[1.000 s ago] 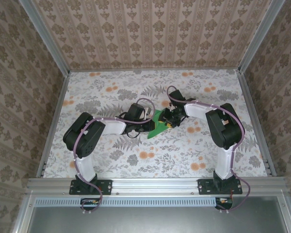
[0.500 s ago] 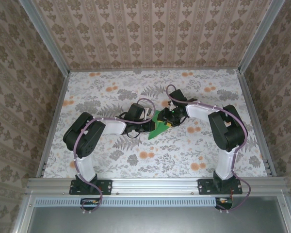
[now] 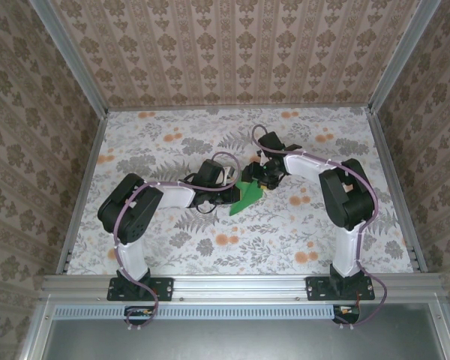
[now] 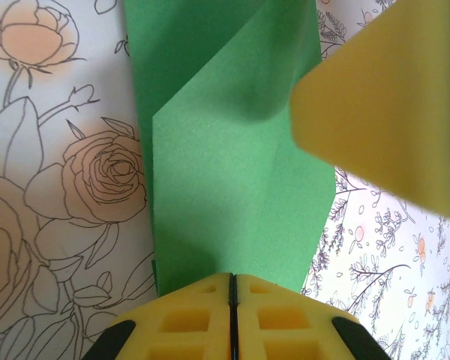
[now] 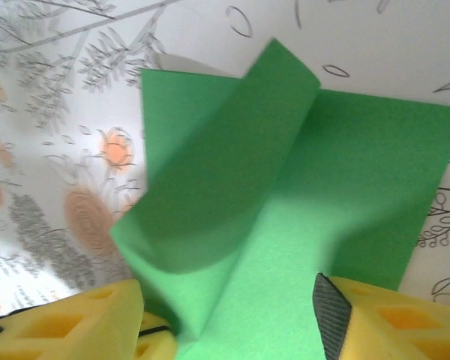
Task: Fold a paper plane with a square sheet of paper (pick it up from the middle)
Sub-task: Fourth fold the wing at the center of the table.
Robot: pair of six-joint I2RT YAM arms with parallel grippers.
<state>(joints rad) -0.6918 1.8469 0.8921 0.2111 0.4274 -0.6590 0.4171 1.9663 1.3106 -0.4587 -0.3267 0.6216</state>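
The square sheet of paper (image 3: 245,193) is bright green and partly folded, lying on the flowered table (image 3: 172,142) between the two grippers. My left gripper (image 3: 229,196) is shut, and its yellow fingertips (image 4: 210,296) rest on the near edge of the sheet (image 4: 225,172). One yellow finger (image 4: 390,105) of the right gripper hangs over the sheet's far right part. My right gripper (image 3: 259,178) is open astride the sheet (image 5: 322,202). A loose flap (image 5: 210,172) curls up between its fingers (image 5: 382,322), touching neither.
Floral-papered walls and metal rails (image 3: 75,195) close in the table on three sides. Both arm bases (image 3: 139,286) sit at the near edge. Bare floral table lies to the left, right and front of the paper.
The right gripper has opened and drawn slightly back toward the far side. The green flap it had now stands loose. The left gripper has stayed put, shut.
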